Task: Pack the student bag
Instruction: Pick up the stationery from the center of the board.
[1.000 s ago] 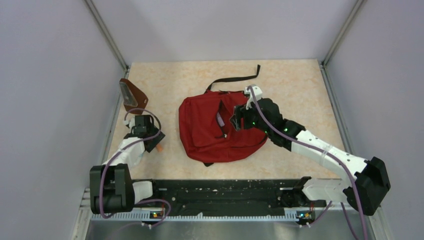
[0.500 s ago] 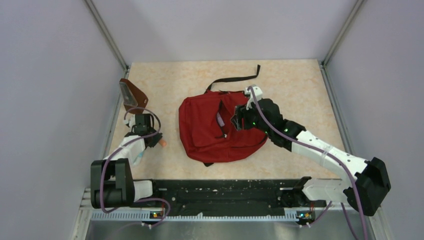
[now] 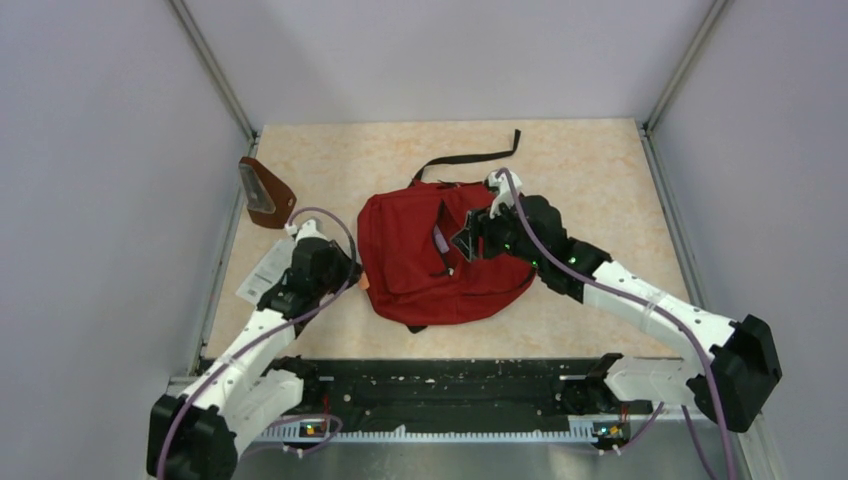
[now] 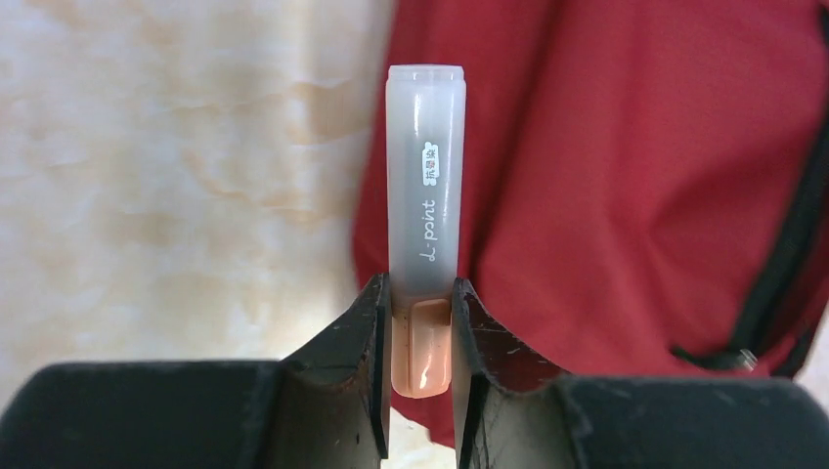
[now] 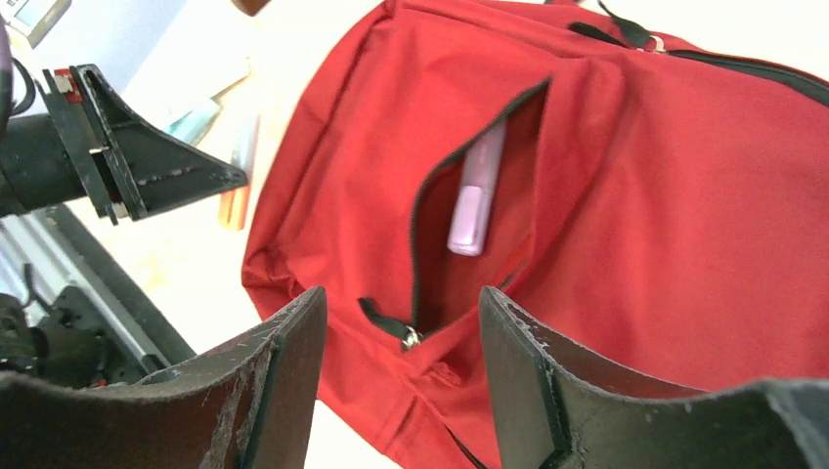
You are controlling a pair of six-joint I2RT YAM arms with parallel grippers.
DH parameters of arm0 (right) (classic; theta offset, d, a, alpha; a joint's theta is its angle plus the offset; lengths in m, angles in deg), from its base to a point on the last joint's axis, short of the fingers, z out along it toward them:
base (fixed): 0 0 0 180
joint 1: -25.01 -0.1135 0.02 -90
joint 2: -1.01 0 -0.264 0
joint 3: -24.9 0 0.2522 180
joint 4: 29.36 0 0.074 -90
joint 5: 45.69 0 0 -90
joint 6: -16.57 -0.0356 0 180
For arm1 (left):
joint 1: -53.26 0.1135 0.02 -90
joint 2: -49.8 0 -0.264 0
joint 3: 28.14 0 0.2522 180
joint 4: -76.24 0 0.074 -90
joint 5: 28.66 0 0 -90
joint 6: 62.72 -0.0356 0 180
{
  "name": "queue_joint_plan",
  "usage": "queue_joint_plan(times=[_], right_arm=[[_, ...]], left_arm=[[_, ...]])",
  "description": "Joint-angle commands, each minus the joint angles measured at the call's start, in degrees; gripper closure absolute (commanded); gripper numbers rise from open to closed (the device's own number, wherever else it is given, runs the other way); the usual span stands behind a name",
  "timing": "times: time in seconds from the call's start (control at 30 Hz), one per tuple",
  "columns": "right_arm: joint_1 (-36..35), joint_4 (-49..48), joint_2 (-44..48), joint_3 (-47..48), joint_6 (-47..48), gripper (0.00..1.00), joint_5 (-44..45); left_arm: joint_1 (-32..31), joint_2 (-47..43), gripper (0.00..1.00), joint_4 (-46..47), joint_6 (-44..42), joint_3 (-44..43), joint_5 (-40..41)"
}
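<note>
Pale marbled tabletop is filling the floor of a grey-walled enclosure. The student bag is lying flat on it at the centre of the top view, with a black strap trailing toward the upper edge. The left gripper is pinching an orange highlighter by its coloured end, jaws closed narrow on the barrel and the frosted cap pointing away from the wrist. In the top view it is sitting just beside the bag's left edge; contact with the fabric cannot be determined. The right gripper is hovering over the bag's upper right portion with fingers spread wide and nothing between them. Its camera is looking into the unzipped front pocket, where a purple pen is lying. A brown pouch is resting at the left edge of the table, well apart from the bag. A white paper card is lying below the pouch, partly under the left arm.
</note>
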Motion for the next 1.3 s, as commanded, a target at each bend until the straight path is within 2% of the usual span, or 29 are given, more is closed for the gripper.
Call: queue_joint_plan(times=[0.0,0.2,0.47,0.73,0.83,0.87,0.93,0.97,1.03,1.17,1.2,1.27], right_arm=[[0.4,-6.1,-2.9,1.2,-4.5,0.42,-8.1],[0.4,-11.4,-6.9,2.1,-9.2,0.33,-15.2],[0.2,-15.6,-12.9,3.3,-14.5,0.36,-20.3],[0.1,-14.8,-14.2,3.7,-15.0,0.53,-19.0],[0.2,-15.5,-14.0,3.0,-15.6,0.73,-18.1],[0.2,-15.4,-14.0,2.9,-15.6,0.84,-17.5],[0.2,-15.0,-13.4,3.0,-15.4,0.98,-15.8],[0.3,-14.2,-13.1,3.3,-14.2,1.0,-14.3],[0.9,-11.1,-12.6,5.0,-11.9,1.0,-10.8],[3.6,-8.5,-12.7,8.7,-7.7,1.0,-7.0],[4.2,-8.4,-13.2,9.8,-6.6,1.0,-6.3],[5.8,-8.5,-14.4,11.3,-5.1,1.0,-5.1]], left_arm=[[-6.6,-5.6,0.87,4.3,-3.5,-1.7,0.5],[-14.6,-8.6,0.87,16.9,-4.8,0.3,-5.1],[-25.7,-2.4,0.87,27.8,-5.2,-0.8,-6.2],[-31.4,3.2,0.87,31.4,-6.4,-2.8,-4.3],[-31.9,3.9,0.87,32.6,-6.0,-2.5,-4.3],[-32.0,4.1,0.86,32.7,-6.0,-2.6,-4.2],[-32.0,3.9,0.78,32.2,-6.1,-2.6,-3.8],[-32.0,3.7,0.64,31.5,-6.2,-2.8,-3.6],[-32.0,2.6,0.44,29.8,-6.4,-3.1,-1.2],[-31.8,-0.7,0.19,23.6,-6.9,-4.0,6.4],[-31.4,-1.5,0.14,20.9,-7.7,-4.9,7.8],[-30.1,-2.6,0.12,14.8,-9.6,-7.3,8.2]])
